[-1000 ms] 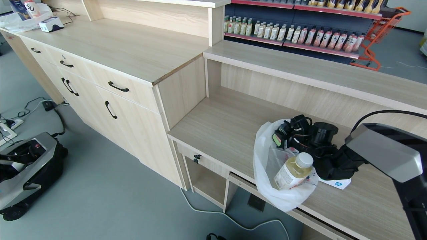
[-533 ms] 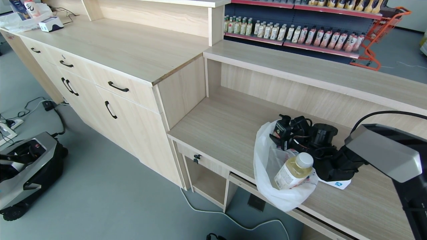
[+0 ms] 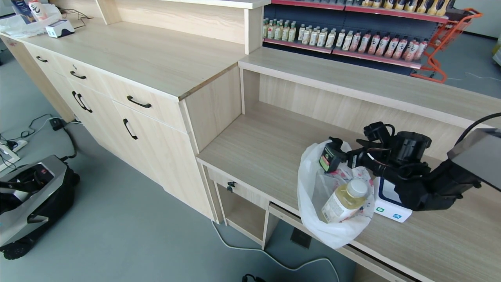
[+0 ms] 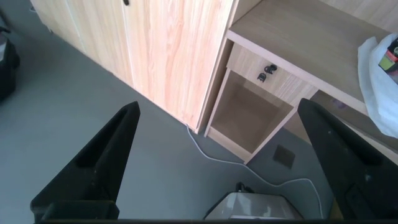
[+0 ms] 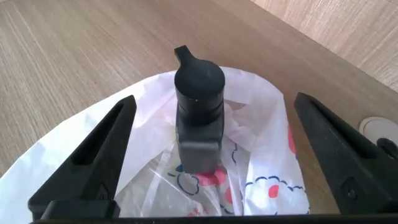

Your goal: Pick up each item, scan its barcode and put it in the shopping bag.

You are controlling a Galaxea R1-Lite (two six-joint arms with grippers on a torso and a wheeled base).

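The left hand [image 4: 217, 106] hangs over the grey floor [image 4: 93, 87], its two black fingers spread wide with nothing between them. Its wrist camera takes in the open wooden cubby [image 4: 249, 115] under the table's front edge, which the head view sees from a steeper angle.

To the right of that, on the light wood table [image 3: 266, 149], sits the white plastic shopping bag [image 3: 313, 196], its mouth open and one side drooping over the front edge. Inside it lies a clear plastic bottle of pale yellow drink with a white cap [image 3: 344, 201], tilted, cap toward the right.

At the bag's far rim is a black bottle-shaped item with a green and red label [image 3: 330, 158]. The head view gives its labelled side. The right wrist view looks down on its round black cap with a small nub, and shows printed plastic of the bag around its base.

The right hand [image 5: 214, 102] hovers over the bag mouth with its fingers far apart. The black item lies in the gap between them, clear of both fingers.

Just beside the bag on its right stands a white box-shaped scanner with a blue screen [image 3: 391, 211], partly covered by the right arm. Behind the table, a red-edged shelf of drink bottles [image 3: 340, 39] runs along the back.
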